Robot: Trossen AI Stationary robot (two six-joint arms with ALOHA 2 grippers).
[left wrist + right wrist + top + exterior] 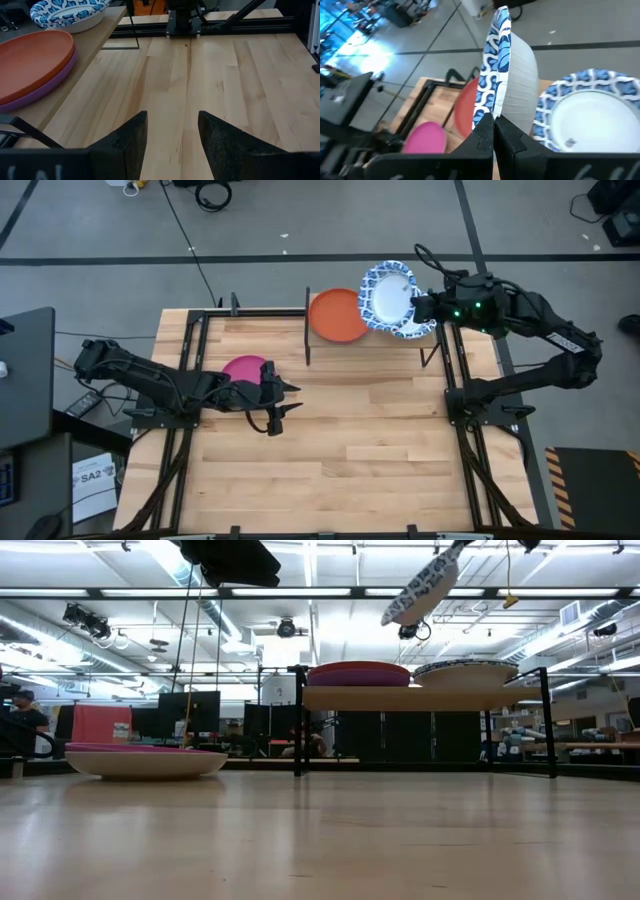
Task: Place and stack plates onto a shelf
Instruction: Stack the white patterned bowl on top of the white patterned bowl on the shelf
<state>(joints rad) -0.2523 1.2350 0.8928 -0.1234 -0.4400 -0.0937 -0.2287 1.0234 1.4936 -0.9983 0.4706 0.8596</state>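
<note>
Right gripper (493, 131) up over the shelf (410, 697), fingers pinched tight on the rim of a blue-patterned plate (502, 75), holding it tilted on edge in the air. Directly beneath, another blue-rimmed plate (592, 117) lying flat on the shelf's right half. On the left half, an orange plate (336, 315) stacked on a purple plate (37, 92), rims lined up. Down on the table (380, 440), a magenta plate (245, 368) with a cream underside sitting flat, well apart from the shelf, just beside the left arm. Left gripper (171, 131) high over bare wood, fingers part open with nothing between them, pointing across the table toward the far rail.
</note>
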